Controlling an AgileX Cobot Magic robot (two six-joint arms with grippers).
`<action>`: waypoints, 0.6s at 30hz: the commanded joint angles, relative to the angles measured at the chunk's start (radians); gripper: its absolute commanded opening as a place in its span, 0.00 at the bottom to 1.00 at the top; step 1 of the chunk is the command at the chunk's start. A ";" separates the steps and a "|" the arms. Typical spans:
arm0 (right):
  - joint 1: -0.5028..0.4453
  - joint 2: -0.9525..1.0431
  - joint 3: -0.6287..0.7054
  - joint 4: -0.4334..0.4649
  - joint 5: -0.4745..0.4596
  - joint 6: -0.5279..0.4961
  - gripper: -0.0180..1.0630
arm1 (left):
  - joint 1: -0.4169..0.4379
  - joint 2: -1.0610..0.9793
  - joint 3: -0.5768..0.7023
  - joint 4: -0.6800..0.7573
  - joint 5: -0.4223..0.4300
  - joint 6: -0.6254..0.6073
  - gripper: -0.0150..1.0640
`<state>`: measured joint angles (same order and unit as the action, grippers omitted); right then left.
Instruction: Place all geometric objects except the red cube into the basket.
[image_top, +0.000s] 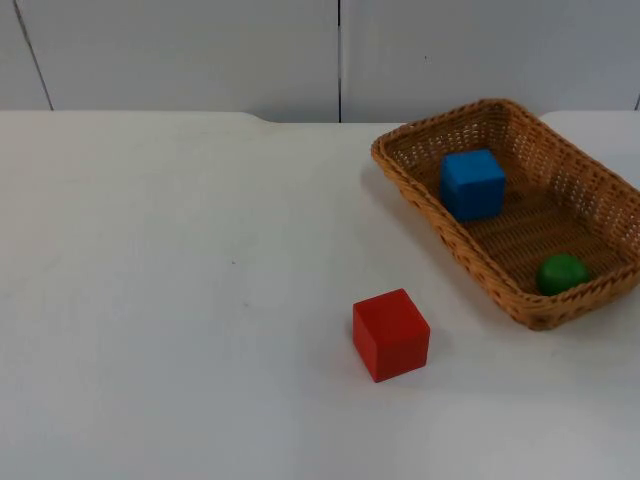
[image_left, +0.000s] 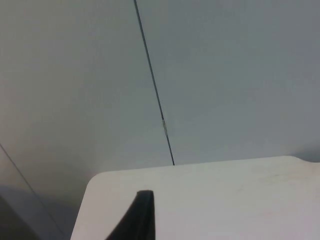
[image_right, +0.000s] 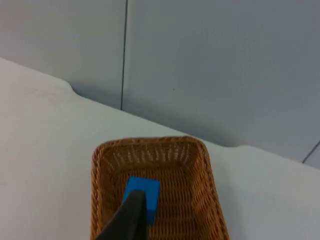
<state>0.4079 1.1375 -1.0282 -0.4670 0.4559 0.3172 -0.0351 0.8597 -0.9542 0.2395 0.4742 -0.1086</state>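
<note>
Black fingertip of our right pincer (image_right: 131, 217) hangs above the woven wicker basket (image_top: 421, 139); our left pincer (image_left: 136, 217) waits over a bench corner. We cannot tell how far either is open. The blue cube (image_top: 472, 184) and green ball (image_top: 561, 273) lie inside; the red cube (image_top: 391, 334) rightly stays on the white bench (image_top: 160, 300). We judge sorting done, so we should keep both arms clear.

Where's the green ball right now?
In the top view the green ball lies inside the wicker basket at its near end, apart from the blue cube at the far end.
</note>
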 joint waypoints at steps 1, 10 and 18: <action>-0.007 -0.026 0.012 -0.013 0.010 0.011 0.97 | 0.006 0.000 0.003 0.005 -0.017 -0.009 0.98; -0.015 -0.086 0.009 0.023 -0.133 0.095 0.97 | 0.006 -0.002 0.001 0.022 -0.145 -0.066 0.98; -0.155 -0.122 0.033 0.488 -0.089 -0.310 0.97 | 0.006 -0.002 0.003 -0.035 -0.106 -0.052 0.98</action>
<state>0.2629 1.0241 -1.0020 -0.0681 0.3578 0.0974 -0.0351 0.8597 -0.9542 0.2201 0.3757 -0.1587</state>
